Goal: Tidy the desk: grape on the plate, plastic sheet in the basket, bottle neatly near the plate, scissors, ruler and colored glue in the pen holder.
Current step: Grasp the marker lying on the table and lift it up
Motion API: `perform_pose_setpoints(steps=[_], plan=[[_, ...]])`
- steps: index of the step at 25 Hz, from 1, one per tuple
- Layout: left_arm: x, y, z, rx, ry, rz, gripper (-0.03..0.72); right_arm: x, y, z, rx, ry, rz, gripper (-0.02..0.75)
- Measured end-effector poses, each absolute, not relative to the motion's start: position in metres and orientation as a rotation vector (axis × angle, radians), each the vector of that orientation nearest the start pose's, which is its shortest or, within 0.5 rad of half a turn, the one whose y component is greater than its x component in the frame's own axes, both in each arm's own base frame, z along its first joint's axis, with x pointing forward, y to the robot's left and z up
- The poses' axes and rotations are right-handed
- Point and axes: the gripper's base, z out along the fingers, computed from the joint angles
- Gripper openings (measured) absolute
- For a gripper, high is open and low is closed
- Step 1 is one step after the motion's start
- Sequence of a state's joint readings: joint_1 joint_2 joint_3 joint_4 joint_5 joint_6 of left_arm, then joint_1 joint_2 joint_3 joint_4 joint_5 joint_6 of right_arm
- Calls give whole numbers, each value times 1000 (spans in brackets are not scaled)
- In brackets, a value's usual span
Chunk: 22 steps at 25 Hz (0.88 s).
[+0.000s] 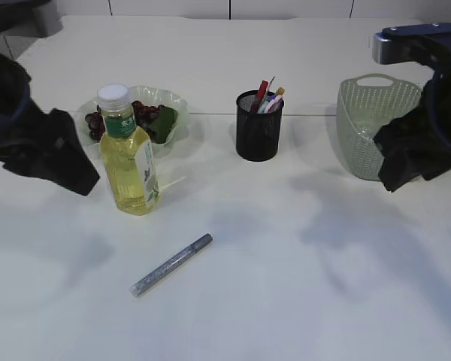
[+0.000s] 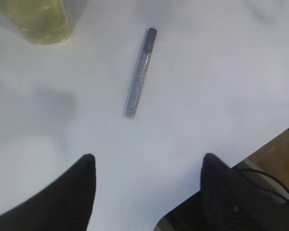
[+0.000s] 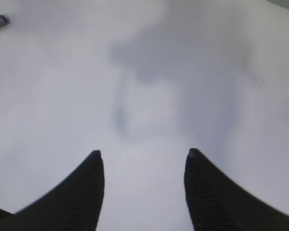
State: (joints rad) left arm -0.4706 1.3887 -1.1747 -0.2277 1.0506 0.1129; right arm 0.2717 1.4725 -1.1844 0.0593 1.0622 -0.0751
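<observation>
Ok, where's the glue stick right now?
The glue stick lies flat on the table, front and left of centre in the exterior view, in front of the bottle, apart from it. Neither gripper touches it.

A lab-like test bench: plain white table (image 1: 301, 286) against white cabinet panels (image 1: 169, 7)

Yellow bottle (image 1: 129, 162) (green label), glittery silver glue (image 1: 171, 265), black mesh holder (image 1: 258, 125)

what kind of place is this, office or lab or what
Probably a lab desk staged for a robot tidying trial: a plain white table holding a mesh pen holder, a plate of grapes and a basket, with two robot arms at its sides.
</observation>
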Motion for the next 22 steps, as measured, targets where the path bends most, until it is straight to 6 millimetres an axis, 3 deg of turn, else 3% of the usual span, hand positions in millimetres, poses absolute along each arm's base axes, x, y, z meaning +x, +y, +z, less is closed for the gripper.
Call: perform_pose_setpoints(steps=[6, 12, 16, 22], plan=[[267, -179, 302, 846, 2694, -360, 496, 260, 77, 313, -454, 2737, 128, 438], [300, -215, 272, 1020, 2751, -330, 496, 257, 76, 313, -459, 2760, 126, 438], [317, -226, 245, 1045, 2810, -315, 496, 255, 76, 312, -461, 2776, 124, 438], [328, -233, 204, 1113, 2884, -282, 496, 255, 76, 312, -460, 2781, 124, 438]])
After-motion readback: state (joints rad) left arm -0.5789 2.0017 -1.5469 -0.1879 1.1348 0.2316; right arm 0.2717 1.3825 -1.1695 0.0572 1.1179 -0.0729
